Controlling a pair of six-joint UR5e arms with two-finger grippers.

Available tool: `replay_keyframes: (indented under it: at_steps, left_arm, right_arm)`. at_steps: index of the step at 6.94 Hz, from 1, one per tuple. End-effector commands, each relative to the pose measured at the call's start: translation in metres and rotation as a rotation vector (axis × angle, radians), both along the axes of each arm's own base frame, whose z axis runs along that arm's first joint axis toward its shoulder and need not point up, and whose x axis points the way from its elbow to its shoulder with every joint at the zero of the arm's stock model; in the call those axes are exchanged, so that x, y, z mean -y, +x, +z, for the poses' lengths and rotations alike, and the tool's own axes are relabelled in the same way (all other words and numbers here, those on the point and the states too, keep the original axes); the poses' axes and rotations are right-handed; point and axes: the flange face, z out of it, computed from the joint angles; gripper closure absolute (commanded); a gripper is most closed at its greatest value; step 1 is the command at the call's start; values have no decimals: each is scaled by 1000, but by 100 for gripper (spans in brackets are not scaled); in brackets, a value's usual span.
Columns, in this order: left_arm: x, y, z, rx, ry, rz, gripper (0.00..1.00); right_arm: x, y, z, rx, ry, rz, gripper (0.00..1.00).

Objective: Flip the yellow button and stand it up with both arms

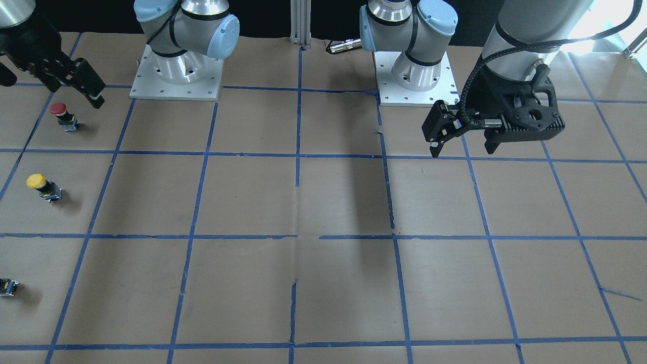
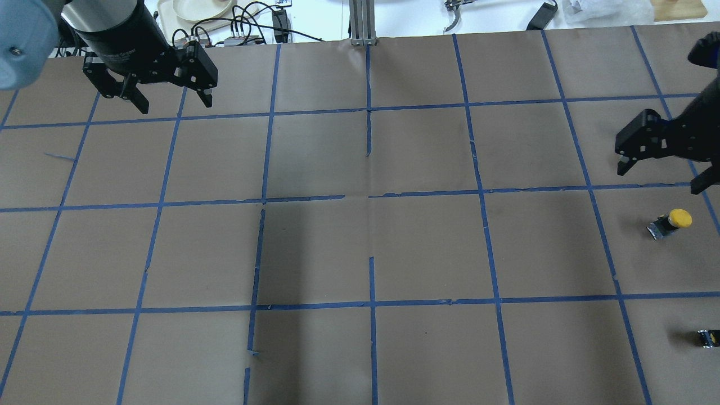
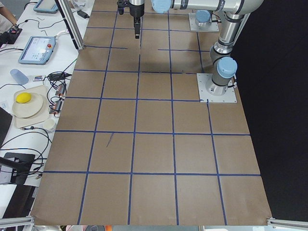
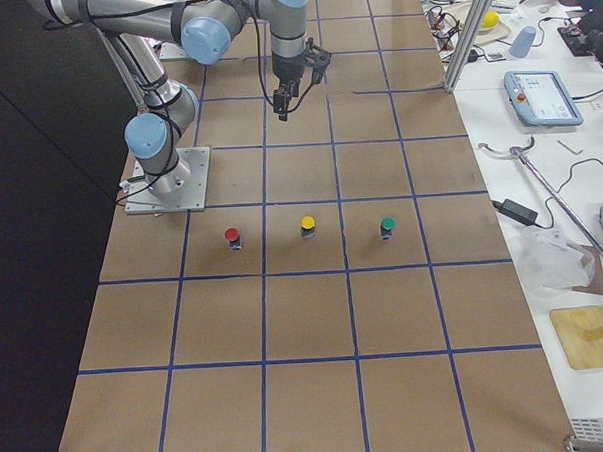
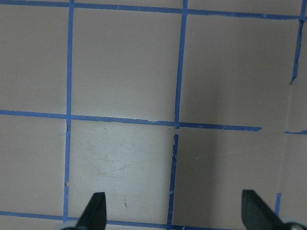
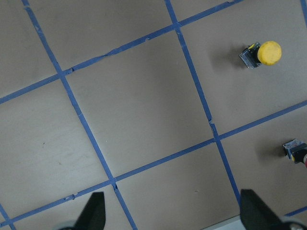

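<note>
The yellow button point(image 1: 43, 186) stands on its black-and-grey body with the cap up, on the brown paper at the robot's right side. It also shows in the overhead view point(image 2: 669, 223), the exterior right view point(image 4: 308, 227) and the right wrist view point(image 6: 263, 53). My right gripper point(image 2: 659, 179) hangs open and empty above the table, close to the button and apart from it; it also shows in the front view point(image 1: 50, 86) and the right wrist view point(image 6: 173, 211). My left gripper point(image 2: 175, 104) is open and empty, far off over the table's left side point(image 1: 464, 150), above bare paper point(image 5: 173, 211).
A red-capped button point(image 1: 63, 115) stands beside the yellow one on the robot's side, and a green-capped one point(image 4: 387, 226) on the other side. Both arm base plates point(image 1: 177, 76) sit at the robot's edge. Benches with cables, a tablet and dishes point(image 3: 29, 103) flank the far edge.
</note>
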Motion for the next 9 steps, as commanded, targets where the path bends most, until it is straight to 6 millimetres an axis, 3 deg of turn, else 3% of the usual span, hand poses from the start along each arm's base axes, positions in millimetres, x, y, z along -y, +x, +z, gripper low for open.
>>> replay_keyframes:
  at_steps: [1,2,3,6,9]
  left_arm:
    - [0,1,0,3,1,0,1]
    - [1,0,0,-1,-2,0,1]
    - [0,0,3,0,-7,0,1]
    - [2,0,2,-1,-5,0,1]
    - [1,0,2,0,-4,0,1]
  right_arm:
    - [32,80,-6,-67,-8,8,0]
    - [46,109,-4,-64,-3,20,0]
    - [42,117,3,-64,-5,36,0]
    - [21,116,29,-57,-34,30,0]
    - [21,119,23,-20,-26,27,0]
